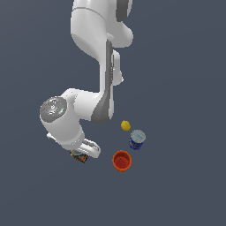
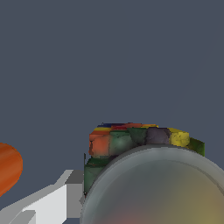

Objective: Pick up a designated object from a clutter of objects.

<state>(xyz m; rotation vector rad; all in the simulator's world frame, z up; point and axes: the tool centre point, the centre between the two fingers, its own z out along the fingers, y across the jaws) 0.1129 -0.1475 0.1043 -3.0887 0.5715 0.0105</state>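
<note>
Flat slate-grey ground, even in tone, behind everything in both views

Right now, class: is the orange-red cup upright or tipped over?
Upright: the orange-red cup shows its round open mouth facing up in the exterior view.

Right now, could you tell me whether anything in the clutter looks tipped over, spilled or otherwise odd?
Nothing stands out. The orange-red cup and the blue can stand upright and apart, with the yellow ball beside the can. The multicoloured jar is mostly hidden under the arm in the exterior view; the wrist view shows its lid close up, looking intact.
</note>
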